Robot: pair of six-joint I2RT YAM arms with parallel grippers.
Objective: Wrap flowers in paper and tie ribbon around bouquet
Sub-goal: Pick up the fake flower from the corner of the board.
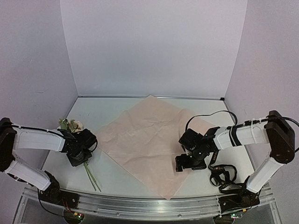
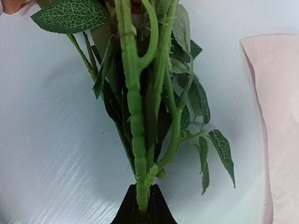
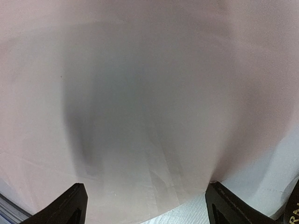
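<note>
Now left gripper (image 2: 142, 205) closed tight on flowers (image 2: 135, 116), pinching stems below leaves, heads pointing away from grip. Bunch lies at left side of table (image 1: 117, 107), long axis running far-left to near-right. Paper (image 1: 140, 140) spread flat just right of it, so carry likely goes rightward. Right gripper (image 3: 145, 205) spread wide, holding nothing, low over paper's right part; contact with sheet unclear.
</note>
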